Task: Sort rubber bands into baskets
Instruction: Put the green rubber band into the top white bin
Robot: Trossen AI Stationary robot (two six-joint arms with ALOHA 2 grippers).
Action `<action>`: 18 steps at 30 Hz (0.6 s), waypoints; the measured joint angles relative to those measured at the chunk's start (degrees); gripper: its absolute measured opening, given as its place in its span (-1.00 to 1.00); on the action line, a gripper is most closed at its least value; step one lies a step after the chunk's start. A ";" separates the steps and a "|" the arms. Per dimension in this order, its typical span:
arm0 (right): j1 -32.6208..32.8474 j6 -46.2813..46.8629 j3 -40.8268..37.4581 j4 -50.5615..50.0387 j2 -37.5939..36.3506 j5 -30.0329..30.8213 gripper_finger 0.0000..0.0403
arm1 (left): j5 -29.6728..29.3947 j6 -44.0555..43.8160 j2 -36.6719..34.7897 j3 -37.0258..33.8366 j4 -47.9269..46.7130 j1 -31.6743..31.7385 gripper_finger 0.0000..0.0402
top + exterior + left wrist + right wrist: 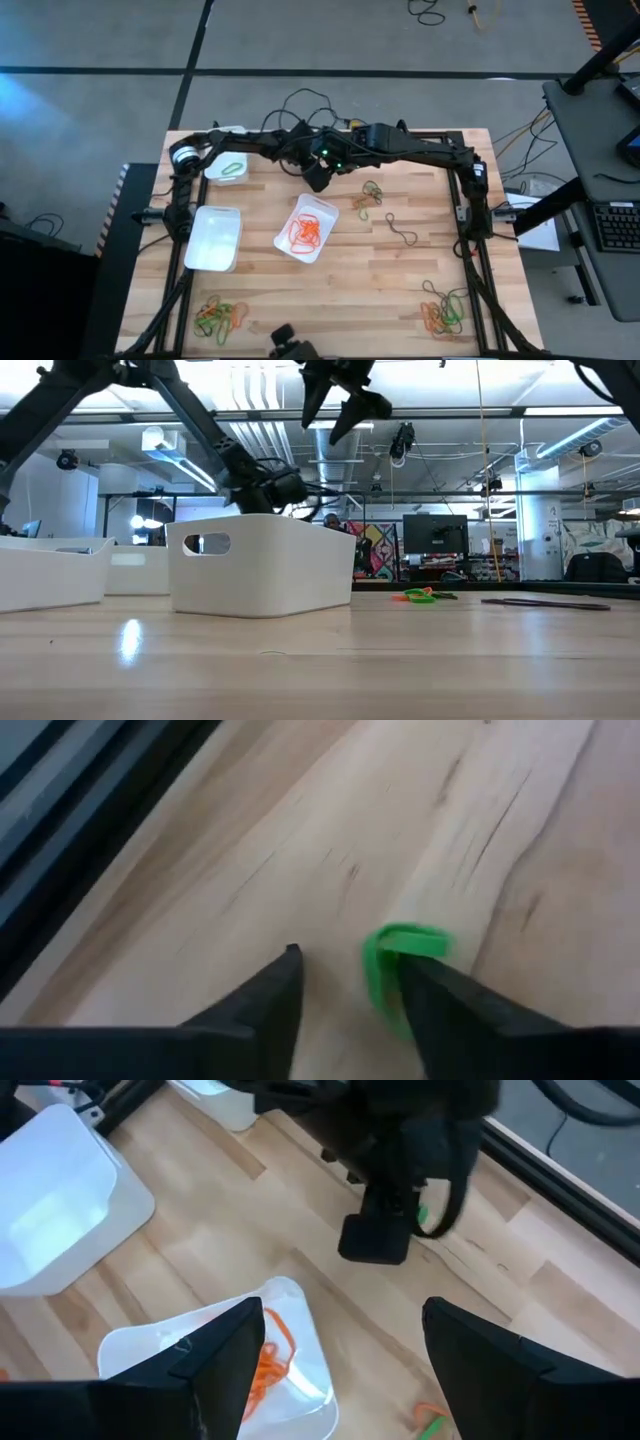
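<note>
Jaws of the left gripper (345, 990) half-closed beside a green rubber band (395, 965) near the desk's far edge; right gripper (340, 1350) wide above the orange-band basket (308, 227). Step: picking; next, pinch and lift

A pale wooden table (330, 300) of butcher-block planks carries three white baskets: one by the far left corner (226, 166) with a green band in it, an empty-looking one near the left edge (213, 238), and one at the middle (307, 227) holding orange bands. Loose rubber bands lie straight on the wood in heaps — orange and green by the near left corner (220, 316), a mixed tangle by the near right corner (443, 308), and a small cluster right of centre (368, 194). A single dark band (400, 231) lies apart toward the right edge, and one green band (392, 960) lies on the planks near the far edge.
</note>
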 joint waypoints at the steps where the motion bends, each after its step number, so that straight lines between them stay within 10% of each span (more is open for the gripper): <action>1: 0.15 0.28 0.00 0.02 0.00 0.00 0.30 | -0.41 0.20 0.78 1.62 -1.95 -0.08 -0.41; 7: 0.56 0.68 0.00 -0.28 -0.62 -0.08 0.27 | 2.62 0.14 4.06 8.53 -10.12 -0.06 -0.95; 18: 0.77 -0.19 0.00 -4.94 -2.78 0.04 0.27 | 2.04 -1.35 -7.20 3.52 -16.06 0.23 -1.00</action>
